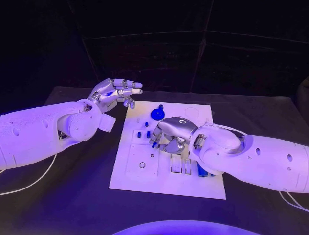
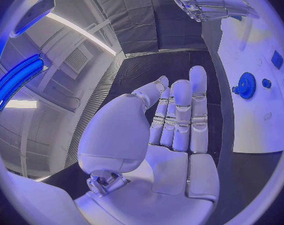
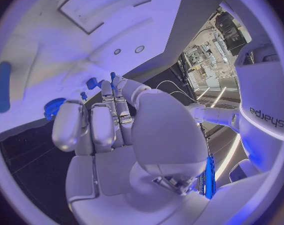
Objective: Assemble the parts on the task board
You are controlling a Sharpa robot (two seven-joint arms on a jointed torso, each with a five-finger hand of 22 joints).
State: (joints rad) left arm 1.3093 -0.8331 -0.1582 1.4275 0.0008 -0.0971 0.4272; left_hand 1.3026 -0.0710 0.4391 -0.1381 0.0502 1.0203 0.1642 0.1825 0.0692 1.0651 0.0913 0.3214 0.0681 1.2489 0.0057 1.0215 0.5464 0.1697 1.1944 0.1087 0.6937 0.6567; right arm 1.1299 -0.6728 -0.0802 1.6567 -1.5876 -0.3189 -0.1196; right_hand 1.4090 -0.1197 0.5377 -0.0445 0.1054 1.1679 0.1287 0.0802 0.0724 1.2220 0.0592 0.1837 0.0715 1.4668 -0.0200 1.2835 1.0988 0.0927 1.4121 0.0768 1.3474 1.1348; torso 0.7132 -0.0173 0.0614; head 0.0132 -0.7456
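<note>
On the black table [image 1: 267,122] lay the flat white task board [image 1: 144,181]; the right hand [image 1: 170,133], grip untellable, hung well above the small blue parts [image 1: 140,133] mid-board and needed steadiness, the left hand [image 1: 116,92] spread empty beside its far corner.

The head view looks steeply down from above onto the black table [image 1: 70,205], with the white task board [image 1: 137,178] lying central and both arms reaching in from the sides; it stands well back and takes in the whole board.

The left wrist view sits close behind the left hand [image 2: 170,135], looking along its palm and fingers toward the black table beyond the fingertips, with the board and a blue gear [image 2: 246,85] off to the right.

The right wrist view sits close behind the right hand [image 3: 126,135], facing down onto the board's surface [image 3: 41,60] just past its fingers.

All three views share the board and the blue gear [image 1: 157,114] [image 3: 54,108]; the left wrist view also catches the right hand [image 2: 207,2] over the board.
</note>
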